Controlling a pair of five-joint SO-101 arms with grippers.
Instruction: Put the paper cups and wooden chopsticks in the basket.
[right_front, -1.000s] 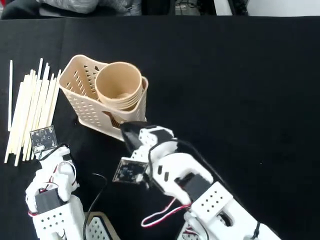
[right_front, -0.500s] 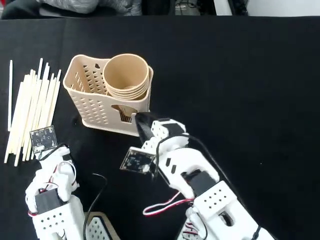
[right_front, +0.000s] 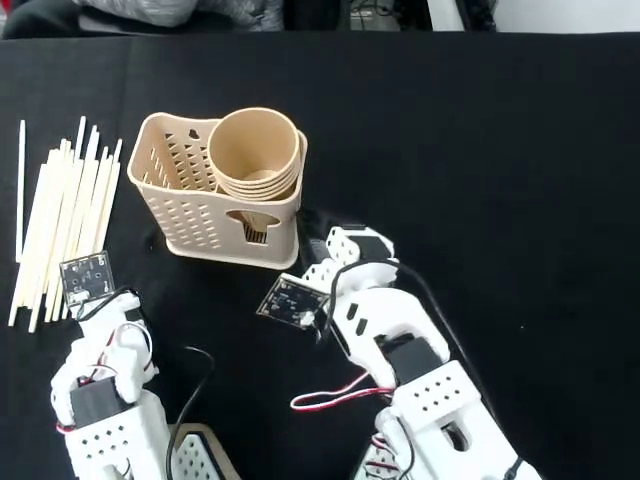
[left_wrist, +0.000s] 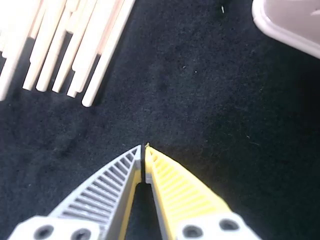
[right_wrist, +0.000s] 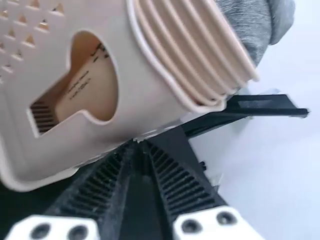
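The beige slotted basket (right_front: 196, 214) stands upright left of centre with a stack of paper cups (right_front: 253, 150) in its right half. In the right wrist view the basket wall (right_wrist: 60, 65) and the cups' rims (right_wrist: 200, 55) loom close. My right gripper (right_wrist: 139, 145) is shut and empty, its tips at the basket's near right corner (right_front: 312, 234). Wooden chopsticks (right_front: 62, 222) lie in a loose bundle on the table at far left. My left gripper (left_wrist: 144, 148) is shut and empty, just short of the chopsticks' near ends (left_wrist: 65, 45).
A black cloth (right_front: 480, 160) covers the table, with open room to the right of the basket. A corner of the basket (left_wrist: 292, 22) edges into the left wrist view. Cables trail by the arm bases at the front edge.
The basket has gone from tilted to standing upright. My right gripper has slid to the right along its near side to the right corner. The left arm has not moved.
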